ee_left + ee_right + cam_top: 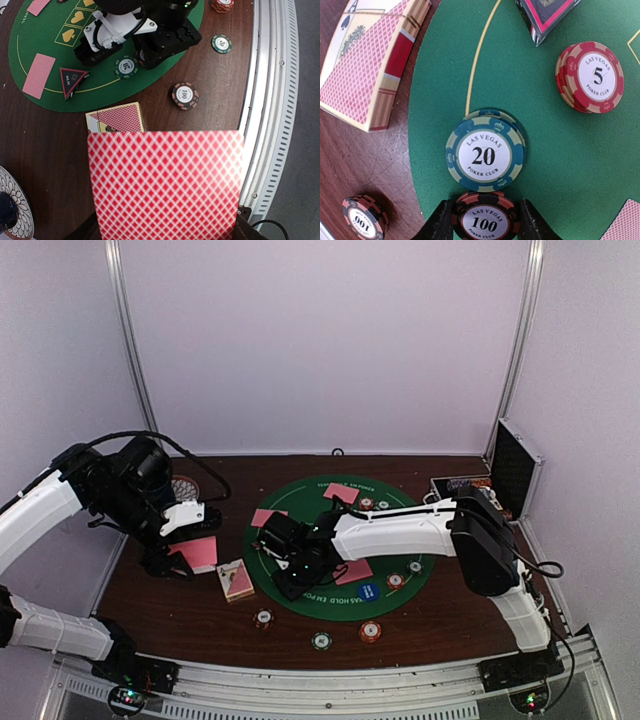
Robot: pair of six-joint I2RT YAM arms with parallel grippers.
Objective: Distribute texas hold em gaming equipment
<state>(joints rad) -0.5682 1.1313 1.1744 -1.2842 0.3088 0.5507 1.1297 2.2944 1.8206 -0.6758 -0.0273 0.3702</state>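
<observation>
1. The left gripper [178, 558] was part-open around a stack of pink-backed cards [165, 185], held across its width. The stack stuck out flat over the brown table [40, 150], its far edge overlapping the card box [117, 118] in the wrist view. The fingertips were hidden under the stack.
2. The right gripper [485, 222] had its fingers part-spread and pinching the 100 chip [485, 219] across its rim. This was at the near edge of the green felt mat [545, 165], hard against the 20 chip [485, 155]. I could not tell whether the held chip was lifted or resting.
3. Card stack, my judgement: thick, slick and able to slide apart. An edge pinch should hold it but lets it droop or swing, so it would want a low, flat release.
4. Chip, my judgement: small, rigid and smooth-edged. It should be held across the full width and centred between the pads, since off-centre it could squirt out. The 20 chip sat close enough to be nudged.
5. Elsewhere, the 5 chip [592, 76] lay on the mat, a second 100 chip [185, 95] on bare wood, and 3 dealt cards [39, 75] on the mat.
</observation>
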